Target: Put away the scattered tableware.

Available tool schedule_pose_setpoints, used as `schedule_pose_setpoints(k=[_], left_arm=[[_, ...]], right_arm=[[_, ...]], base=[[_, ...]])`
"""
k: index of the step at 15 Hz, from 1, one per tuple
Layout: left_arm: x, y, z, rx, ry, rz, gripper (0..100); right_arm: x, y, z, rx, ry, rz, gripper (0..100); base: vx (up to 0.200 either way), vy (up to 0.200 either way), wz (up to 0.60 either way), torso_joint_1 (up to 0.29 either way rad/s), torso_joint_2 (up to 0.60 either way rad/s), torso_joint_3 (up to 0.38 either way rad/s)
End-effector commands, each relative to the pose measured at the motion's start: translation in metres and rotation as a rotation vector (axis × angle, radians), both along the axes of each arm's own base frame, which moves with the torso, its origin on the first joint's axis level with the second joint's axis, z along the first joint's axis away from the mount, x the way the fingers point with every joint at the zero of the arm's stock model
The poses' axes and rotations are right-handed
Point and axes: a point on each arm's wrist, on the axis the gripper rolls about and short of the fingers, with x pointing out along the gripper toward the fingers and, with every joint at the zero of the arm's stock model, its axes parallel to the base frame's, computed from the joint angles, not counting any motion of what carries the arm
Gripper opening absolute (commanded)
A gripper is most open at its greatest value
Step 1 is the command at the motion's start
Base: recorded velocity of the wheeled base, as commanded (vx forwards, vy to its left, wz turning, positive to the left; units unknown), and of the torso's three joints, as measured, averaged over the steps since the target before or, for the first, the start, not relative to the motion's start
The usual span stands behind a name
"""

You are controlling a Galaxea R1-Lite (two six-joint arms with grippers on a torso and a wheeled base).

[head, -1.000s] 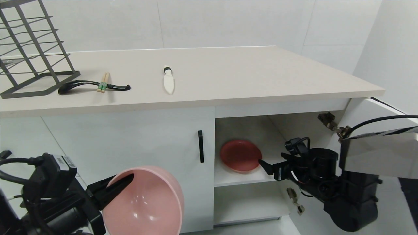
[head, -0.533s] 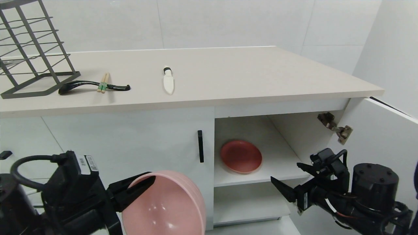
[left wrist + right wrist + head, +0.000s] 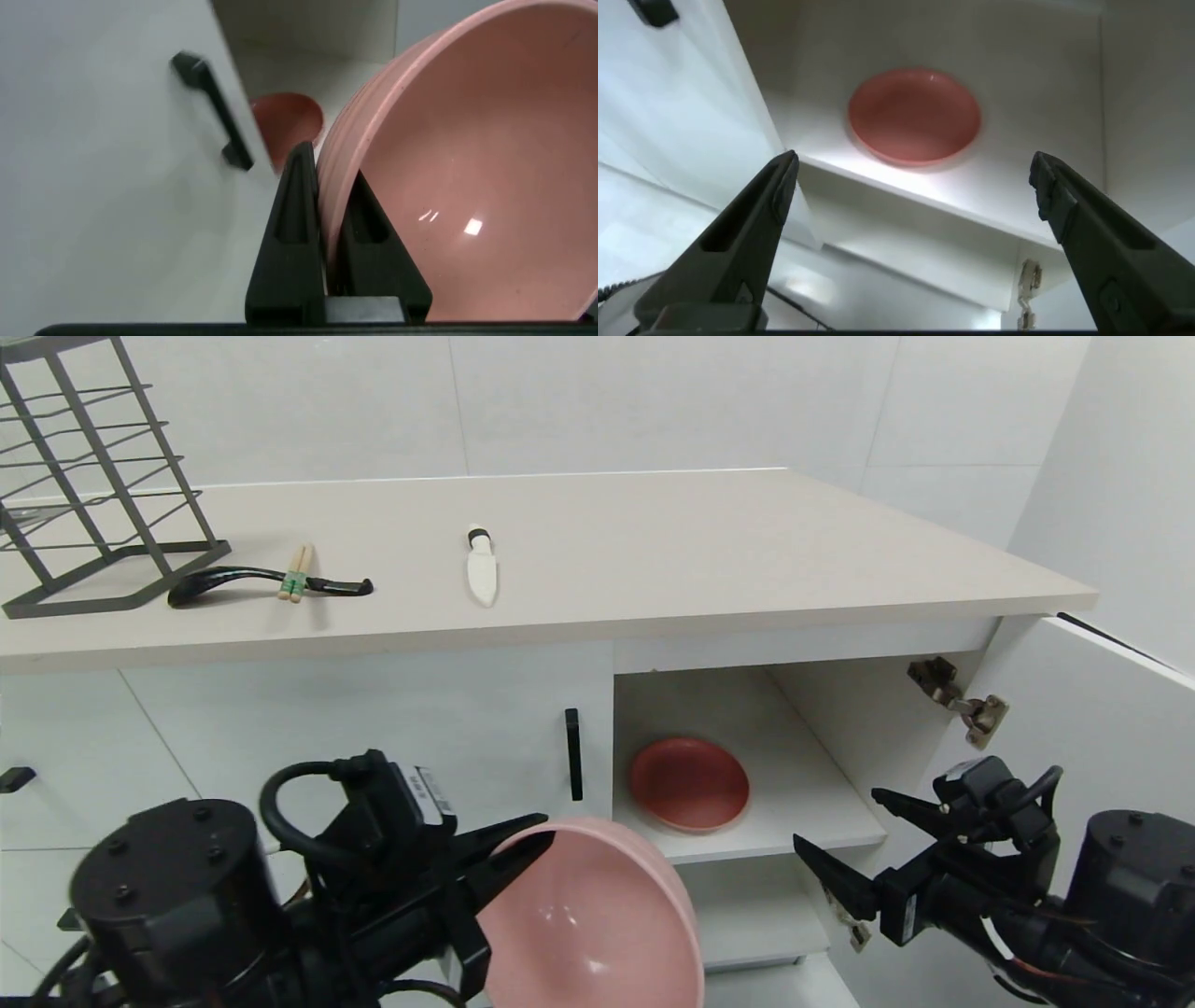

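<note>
Pink bowl (image 3: pixel 597 924) sits pinched in my left claw (image 3: pixel 541 833), one finger inside the rim and one outside, the bowl tipped on edge with its hollow facing my head camera. It hangs low in front of the closed cupboard door (image 3: pixel 420 728), just beside that door's black handle (image 3: pixel 573 753). My right claw (image 3: pixel 838 819) is spread wide with nothing between its fingers, held before the open cupboard, near the swung-out door (image 3: pixel 1083 709). On the upper shelf (image 3: pixel 803 793) inside lies a red plate (image 3: pixel 689 782), flat, close to the front edge. Up on the bench (image 3: pixel 700 541) are the other pieces: a black spoon (image 3: pixel 224 581) with a pair of chopsticks (image 3: pixel 296 571) lying across its handle, next to the foot of a grey wire rack (image 3: pixel 84 485) at my left, and a white knife (image 3: pixel 482 569) apart from them.
</note>
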Motion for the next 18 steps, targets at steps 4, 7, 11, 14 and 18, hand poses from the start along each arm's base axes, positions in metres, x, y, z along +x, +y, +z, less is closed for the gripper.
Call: schedule_pose_setpoints(k=[4, 7, 11, 14, 18], left_arm=[[0.032, -0.072, -0.052, 0.031, -0.015, 0.118, 0], [0.04, -0.082, -0.065, 0.04, -0.018, 0.159, 0], [0.062, -0.105, -0.08, 0.038, -0.051, 0.275, 0], [0.07, -0.115, -0.084, 0.023, -0.063, 0.278, 0], [0.092, -0.149, -0.08, -0.055, -0.172, 0.268, 0]], right_arm=[[-0.001, -0.002, 0.011, 0.026, -0.052, -0.005, 100], [0.002, -0.001, 0.015, 0.039, -0.071, -0.006, 100], [-0.002, -0.001, 0.027, 0.067, -0.126, 0.001, 100], [-0.006, 0.003, 0.027, 0.069, -0.125, 0.03, 100], [-0.008, 0.006, 0.023, 0.061, -0.106, 0.045, 100]], base=[[0.0, 0.0, 0.0, 0.0, 0.0, 0.0], [0.0, 0.0, 0.0, 0.0, 0.0, 0.0], [0.0, 0.0, 0.0, 0.0, 0.0, 0.0], [0.0, 0.0, 0.0, 0.0, 0.0, 0.0], [0.0, 0.0, 0.0, 0.0, 0.0, 0.0]])
